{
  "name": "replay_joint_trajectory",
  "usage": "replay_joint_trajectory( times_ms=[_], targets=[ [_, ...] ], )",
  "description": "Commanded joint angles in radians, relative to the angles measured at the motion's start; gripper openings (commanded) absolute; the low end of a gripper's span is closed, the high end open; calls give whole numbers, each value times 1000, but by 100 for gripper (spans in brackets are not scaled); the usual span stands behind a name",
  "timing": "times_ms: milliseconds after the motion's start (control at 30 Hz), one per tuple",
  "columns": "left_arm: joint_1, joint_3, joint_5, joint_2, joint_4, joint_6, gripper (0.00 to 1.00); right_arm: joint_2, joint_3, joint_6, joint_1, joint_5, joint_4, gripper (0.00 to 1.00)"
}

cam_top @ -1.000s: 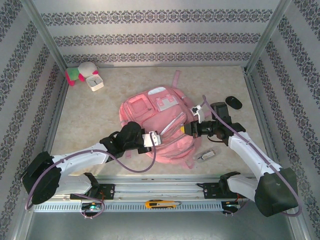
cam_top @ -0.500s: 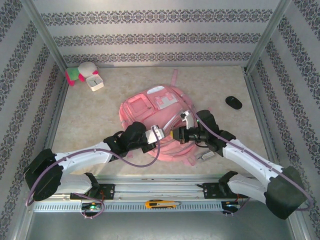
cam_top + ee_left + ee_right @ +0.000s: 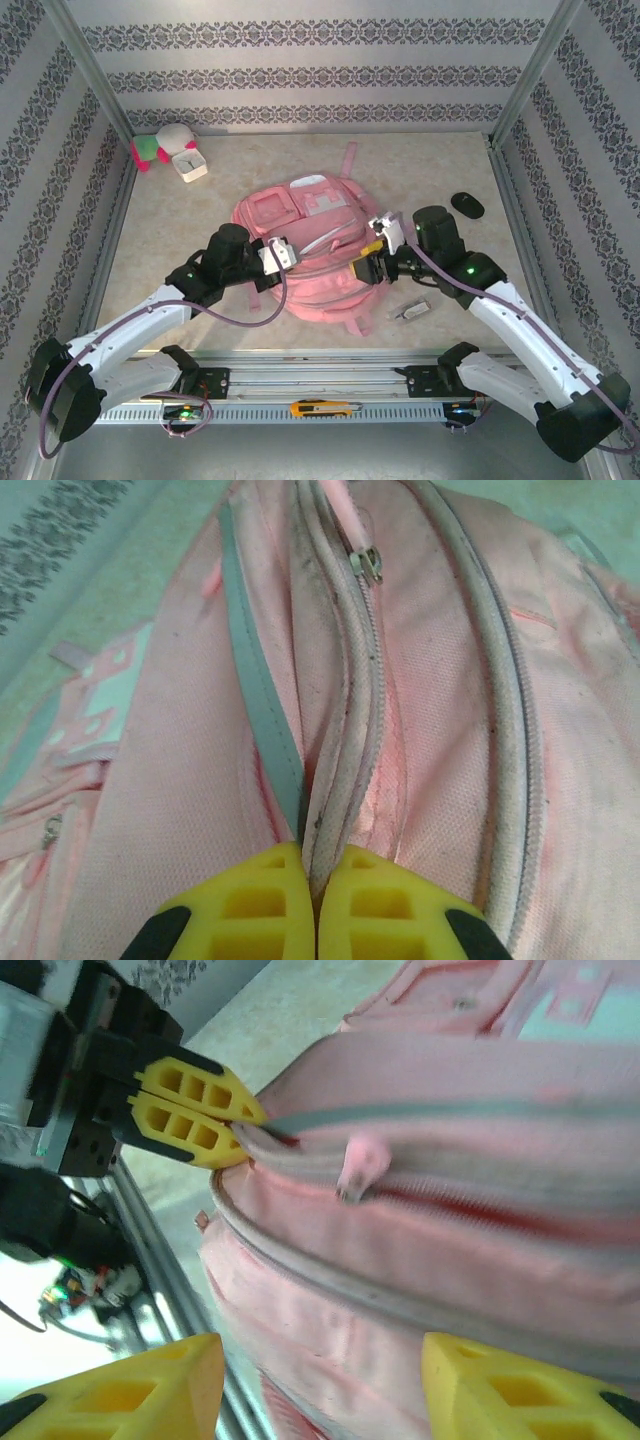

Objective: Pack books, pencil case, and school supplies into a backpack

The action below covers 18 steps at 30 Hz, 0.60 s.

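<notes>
Left gripper (image 3: 315, 870) is clamped on the zip seam (image 3: 342, 730) of the backpack (image 3: 270, 212). Right gripper (image 3: 322, 1352), fingers apart and holding nothing, faces the backpack's opposite side, and the seam lies crosswise ahead of it.

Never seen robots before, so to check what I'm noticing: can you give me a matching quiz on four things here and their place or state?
1. left end effector
2. right end effector
3. small black oval object
4. white square clock

a. far left corner, beside the pink-and-white plush toy
b. open
c. shut on the large soft pink fabric backpack
d. alone, right of that backpack

Pairs: 1-c; 2-b; 3-d; 4-a
</notes>
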Motion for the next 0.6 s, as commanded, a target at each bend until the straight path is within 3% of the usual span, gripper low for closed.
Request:
replay_joint_trajectory(
  times_ms=[0,233,367,567],
  targets=[
    [20,69,104,-21,-191,163,0,85,91,-318,4,59,-134,54],
    [72,18,113,-54,-163,193,0,343,219,-715,71,45,-207,57],
    [111,20,127,-66,-178,214,0,418,254,-808,74,33,-245,57],
    [161,33,144,-74,-230,270,0,471,263,-862,49,133,-165,53]
  ],
)
